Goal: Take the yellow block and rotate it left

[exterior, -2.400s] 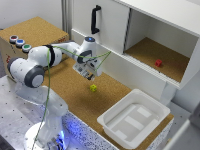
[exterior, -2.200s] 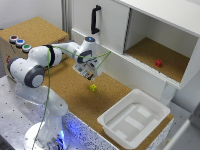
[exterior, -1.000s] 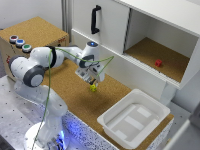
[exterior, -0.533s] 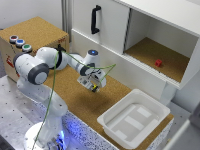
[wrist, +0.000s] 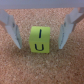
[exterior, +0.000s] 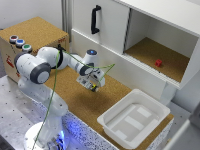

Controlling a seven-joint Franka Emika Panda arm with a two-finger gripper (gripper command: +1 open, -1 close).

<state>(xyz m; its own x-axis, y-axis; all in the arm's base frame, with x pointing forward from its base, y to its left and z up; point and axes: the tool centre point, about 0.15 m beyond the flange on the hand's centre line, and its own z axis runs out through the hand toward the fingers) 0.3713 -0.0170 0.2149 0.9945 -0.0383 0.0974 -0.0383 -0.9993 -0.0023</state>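
The yellow block [wrist: 40,39] is found directly between the two fingers of the claw [wrist: 40,34], resting on the counter [wrist: 42,67], with a dark mark visible on the face turned towards the wrist camera. A gap is seen on each side of the block, so the claw is spread wide and nothing is gripped yet. The fingers [wrist: 12,30] appear to have been set astride the block so that closing would centre it; this is judged to be the moment just ahead of the grasp, with the leftward turn not yet made.

In the exterior view the claw [exterior: 92,86] is lowered close to the counter [exterior: 75,102], and the block is mostly hidden beneath it. The surface is a grainy brown cork, on which the block would probably sit steadily while gripped.

Beyond the claw, on the exterior view's right, a white tray [exterior: 152,102] is placed well apart. Behind the claw a white cabinet [exterior: 107,37] is seen, and a small red block [exterior: 158,63] lies in its open compartment.
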